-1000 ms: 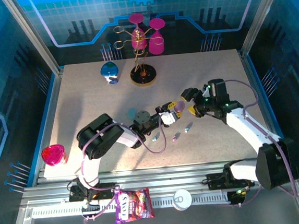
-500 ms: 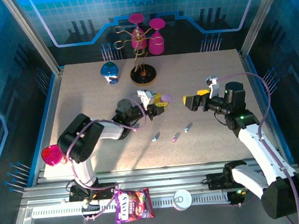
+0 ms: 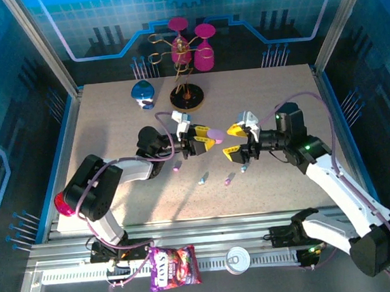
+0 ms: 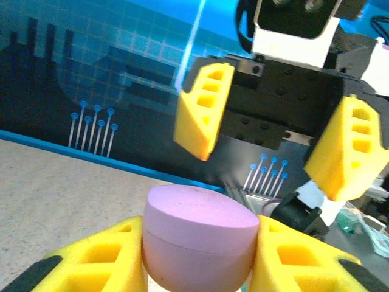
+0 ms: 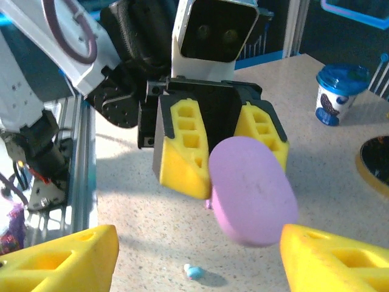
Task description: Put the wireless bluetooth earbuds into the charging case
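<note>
Right end effector (image 3: 236, 143) nearer purple case (image 5: 252, 191).

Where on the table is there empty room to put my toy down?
Bare table lies far right, between the glass stand and the right edge, and on the left, between the blue cup and the pink cup. The middle is crowded: the left gripper, holding the case, and right gripper face each other there, with earbuds scattered below.
</note>
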`<state>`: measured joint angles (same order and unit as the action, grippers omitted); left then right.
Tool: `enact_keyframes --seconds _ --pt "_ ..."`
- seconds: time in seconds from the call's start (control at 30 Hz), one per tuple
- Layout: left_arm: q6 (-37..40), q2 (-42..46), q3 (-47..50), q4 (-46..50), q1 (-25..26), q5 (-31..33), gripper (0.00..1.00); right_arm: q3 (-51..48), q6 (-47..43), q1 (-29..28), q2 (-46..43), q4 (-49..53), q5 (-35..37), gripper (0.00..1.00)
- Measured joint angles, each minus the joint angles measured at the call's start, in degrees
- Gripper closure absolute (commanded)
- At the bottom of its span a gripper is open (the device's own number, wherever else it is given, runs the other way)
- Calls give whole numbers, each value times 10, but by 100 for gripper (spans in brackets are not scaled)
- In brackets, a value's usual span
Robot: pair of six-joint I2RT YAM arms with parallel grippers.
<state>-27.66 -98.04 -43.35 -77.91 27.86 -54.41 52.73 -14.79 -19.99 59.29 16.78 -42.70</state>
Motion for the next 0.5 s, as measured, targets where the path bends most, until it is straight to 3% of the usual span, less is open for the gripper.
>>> enact_keyframes --seconds 0.33,0.4,0.43,0.5 --pt "-31 37 1 3 -4 -38 77 58 -62 -22 60 28 -30 53" --pt "-34 40 1 3 -4 -42 77 63 -65 -23 64 29 -33 51" --pt "-35 41 1 3 -4 -44 77 64 -64 -23 65 30 -35 42" --pt "-35 42 1 4 -3 -46 77 65 -61 -25 67 28 -32 38"
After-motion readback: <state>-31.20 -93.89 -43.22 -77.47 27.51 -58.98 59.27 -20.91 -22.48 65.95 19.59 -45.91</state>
